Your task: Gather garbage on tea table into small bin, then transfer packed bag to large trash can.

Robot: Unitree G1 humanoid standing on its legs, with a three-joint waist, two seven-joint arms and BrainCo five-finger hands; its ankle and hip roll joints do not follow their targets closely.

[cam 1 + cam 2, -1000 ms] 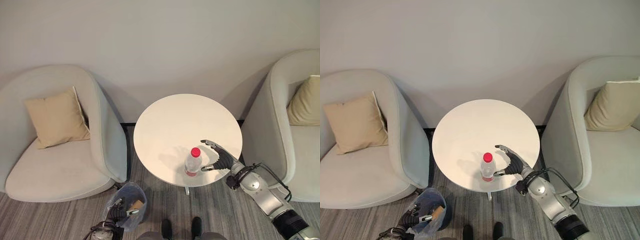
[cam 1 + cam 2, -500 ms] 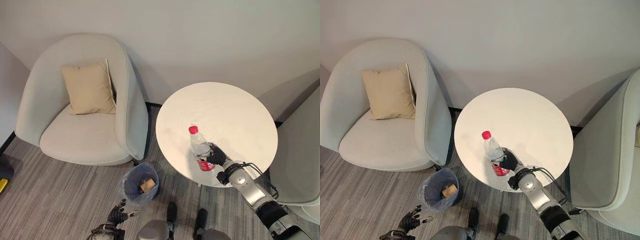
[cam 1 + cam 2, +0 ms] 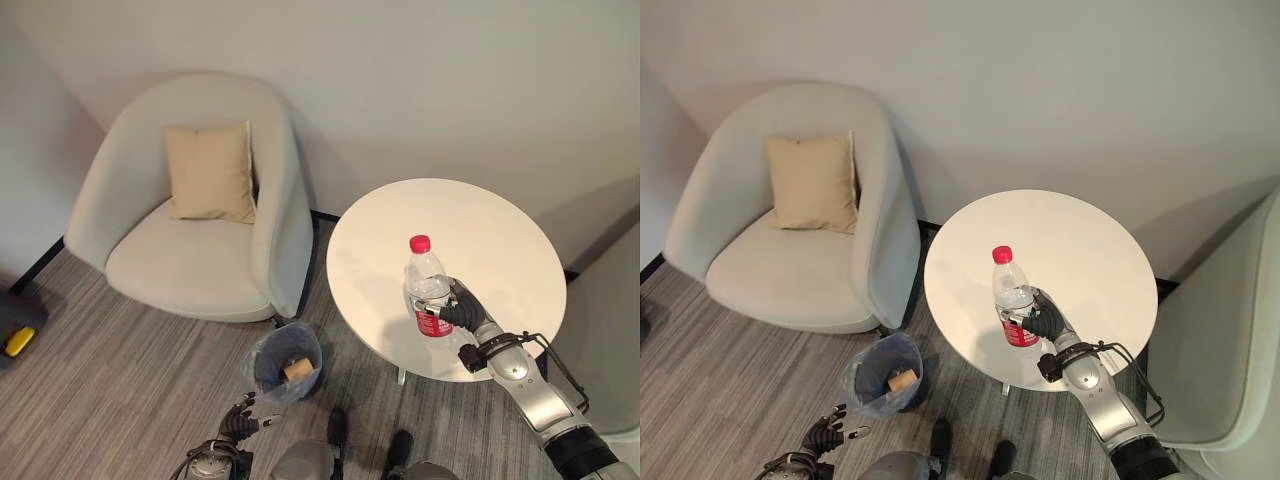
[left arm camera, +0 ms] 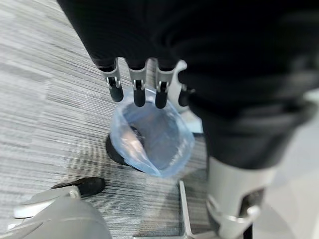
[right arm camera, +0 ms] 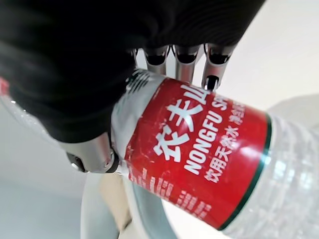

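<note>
Right hand (image 3: 1048, 322) was clamped round the red label of the water bottle (image 3: 1012, 296), fingers and thumb curled on it. Bottle was upright with its red cap on, over the near part of the round white bench (image 3: 1080, 250); whether its base touched the bench top could not be told. Small bin (image 3: 881, 372), lined with a bluish bag and holding a brown scrap, stood on the grey floor beside the bench. Left hand (image 3: 823, 436) hung low, nearer than the bin, fingers apart and straight, holding nothing. Armchair (image 3: 790, 280) with tan cushion (image 3: 812, 183) stood beyond the bin.
</note>
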